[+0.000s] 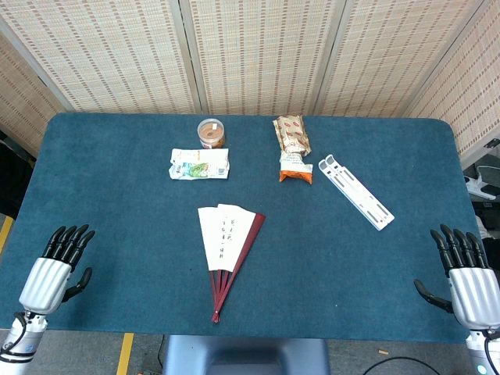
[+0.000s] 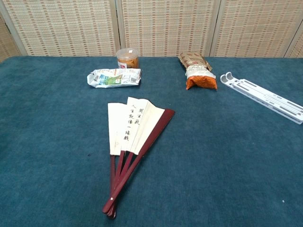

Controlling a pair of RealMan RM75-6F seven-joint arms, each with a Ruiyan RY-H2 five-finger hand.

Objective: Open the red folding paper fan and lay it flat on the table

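Observation:
The folding fan (image 1: 227,248) lies flat in the middle of the blue table, partly spread, with cream paper bearing black characters and dark red ribs meeting at a pivot near the front edge. The chest view shows the fan (image 2: 133,137) close up, its red outer guard on the right side. My left hand (image 1: 58,266) hovers above the front left corner, fingers apart, holding nothing. My right hand (image 1: 465,269) hovers above the front right corner, also with fingers apart and nothing in it. Both hands are far from the fan and only the head view shows them.
Behind the fan lie a crumpled white and green packet (image 1: 199,164), a small round tub (image 1: 211,133), an orange and brown snack bag (image 1: 294,148) and a white plastic rack (image 1: 356,191). Woven screens stand behind the blue table (image 1: 117,203).

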